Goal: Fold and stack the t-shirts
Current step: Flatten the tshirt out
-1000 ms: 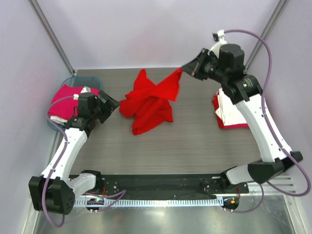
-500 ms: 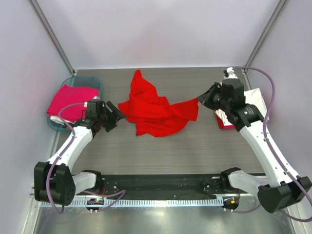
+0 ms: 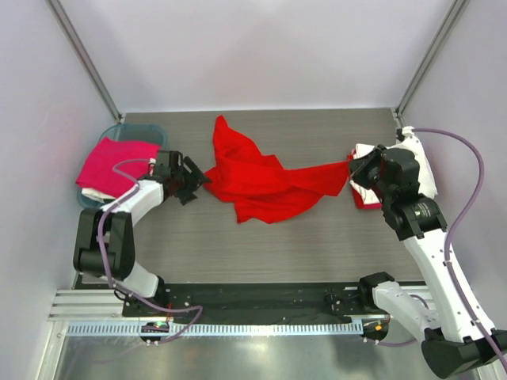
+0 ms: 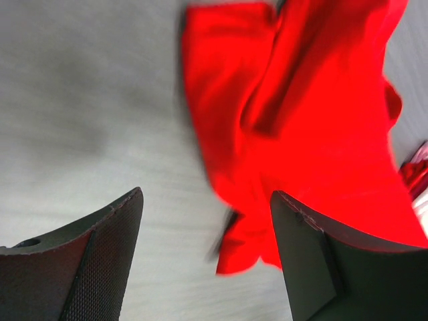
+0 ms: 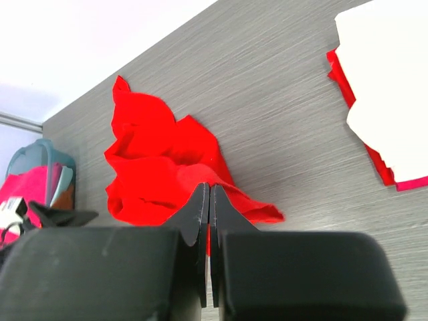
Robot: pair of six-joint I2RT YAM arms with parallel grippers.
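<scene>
The right hand (image 3: 353,168) pinches red t-shirt (image 3: 261,180); left hand (image 3: 196,180) gapes alongside.

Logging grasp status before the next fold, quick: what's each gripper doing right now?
Left gripper: open, holding nothing.
Right gripper: closed on the red t-shirt.

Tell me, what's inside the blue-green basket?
A pink t-shirt lies on top, draped over the basket. A bit of white cloth peeks out underneath. Anything deeper is covered.
</scene>
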